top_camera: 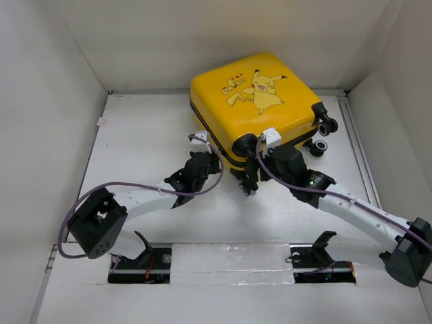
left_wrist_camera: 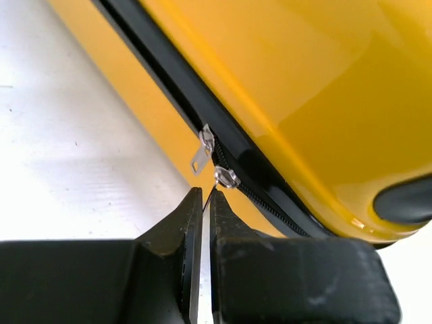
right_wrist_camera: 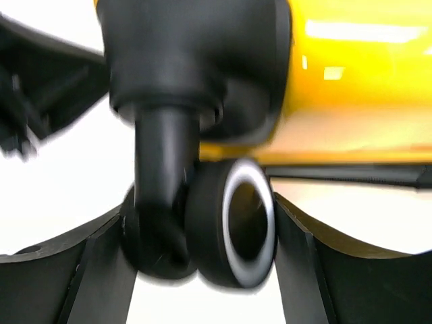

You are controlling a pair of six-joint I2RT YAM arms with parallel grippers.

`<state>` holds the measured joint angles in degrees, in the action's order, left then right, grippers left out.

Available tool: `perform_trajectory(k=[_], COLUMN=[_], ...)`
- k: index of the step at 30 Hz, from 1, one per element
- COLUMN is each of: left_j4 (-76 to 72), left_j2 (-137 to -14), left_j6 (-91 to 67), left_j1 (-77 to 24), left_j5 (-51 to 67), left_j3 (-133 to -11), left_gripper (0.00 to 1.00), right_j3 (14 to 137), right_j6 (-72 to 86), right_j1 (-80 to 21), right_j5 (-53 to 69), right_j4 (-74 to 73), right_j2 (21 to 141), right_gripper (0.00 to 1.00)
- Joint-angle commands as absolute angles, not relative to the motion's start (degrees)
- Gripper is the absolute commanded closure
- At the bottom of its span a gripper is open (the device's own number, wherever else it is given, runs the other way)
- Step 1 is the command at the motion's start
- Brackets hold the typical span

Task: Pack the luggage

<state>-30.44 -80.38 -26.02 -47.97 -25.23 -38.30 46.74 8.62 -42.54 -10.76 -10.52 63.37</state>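
The yellow Pikachu-print luggage lies closed on the white table, print side up, with its black zip band round the side. My left gripper is at its near-left side. In the left wrist view the left gripper is shut on a thin zip pull that leads up to a silver slider. A second silver pull hangs free just above it. My right gripper is at the near corner. In the right wrist view the right gripper is shut on a black wheel.
Two more black wheels stick out on the case's right side. White walls enclose the table on the left, back and right. The arm bases sit on a rail at the near edge.
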Motion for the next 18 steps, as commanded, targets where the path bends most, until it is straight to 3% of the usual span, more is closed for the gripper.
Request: perform_trajectory(k=[1,6,9,11,14,16,18], left_j4=[-24.79,-25.49,-23.74,-22.59,-22.59,-21.71,-19.00], left_j2=[-76.55,-77.08,-75.51,-73.84,-67.78,-60.35,-54.17], left_j6=[-29.08,-34.44,-38.57,-41.56,-45.43,-46.93,-48.33], left_j1=[-40.27,-29.81,-28.48,-27.69,-27.69,-30.22,-30.76], left_j5=[-33.76,-27.70,-26.81,-26.81,-25.58,-27.06,-28.48], left_j3=[-36.04,-37.79,-39.63,-39.64,-36.40,-32.63,-29.90], left_gripper=[1.00,1.00,1.00,0.70,0.08,0.01,0.01], right_j3=[45.97,44.82,45.96,45.97,46.58,46.58,45.80], right_j6=[9.22,9.23,9.84,9.84,10.46,11.16,11.68], right_j1=[-41.66,-43.68,-45.96,-47.36,-49.38,-50.44,-51.06], right_j5=[-12.14,-8.79,-8.79,-8.79,-8.79,-9.32,-9.32], right_j4=[-14.06,-13.45,-12.66,-12.05,-12.04,-11.52,-11.51], right_j2=[59.33,57.13,57.74,58.27,58.80,57.49,55.65], right_gripper=[1.00,1.00,1.00,1.00,1.00,1.00,1.00])
